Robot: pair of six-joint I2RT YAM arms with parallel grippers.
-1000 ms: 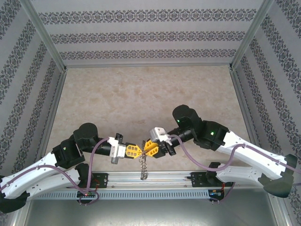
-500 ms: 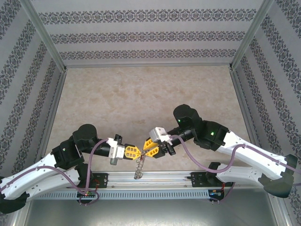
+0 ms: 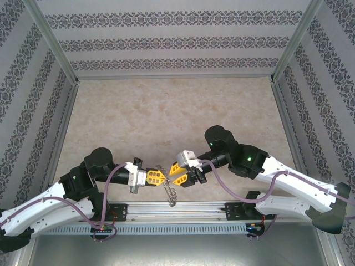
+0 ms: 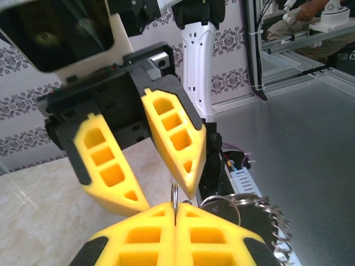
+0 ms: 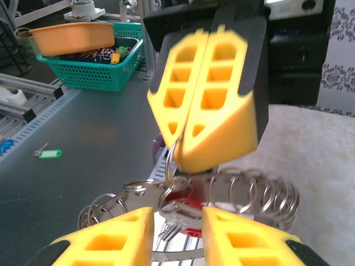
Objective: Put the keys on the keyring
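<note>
Left end effector (image 4: 175, 209) is clenched on the thin edge of the keyring (image 5: 143, 188), holding it in the air at the near edge of the counter (image 3: 166, 116). Facing it tip to tip, the right end effector (image 5: 177, 217) stands released, its yellow fingers (image 5: 111, 241) apart on either side of the ring. A small red key (image 5: 188, 208) shows against the ring, and wire loops (image 5: 260, 194) hang beside it.
</note>
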